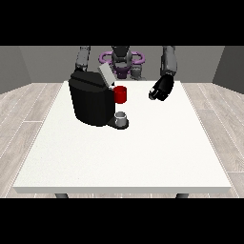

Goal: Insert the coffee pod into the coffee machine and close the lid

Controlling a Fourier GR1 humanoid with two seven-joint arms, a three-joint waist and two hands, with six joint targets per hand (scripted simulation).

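Observation:
The black coffee machine [91,102] stands on the white table [124,157], left of the middle. Its grey lid [106,74] is tilted up and open. A red thing at the machine [120,94] shows on its right side below the lid. A small grey thing [122,117] sits on the machine's dark base; I cannot tell whether it is the pod. The hand at the view's right [162,88] hangs above the table, to the right of the machine and apart from it. The other arm [82,57] goes down behind the machine, which hides its hand.
The table's front edge [124,189] lies far from the machine. Wooden floor [28,109] surrounds the table. The robot's torso [122,61] stands behind the far edge.

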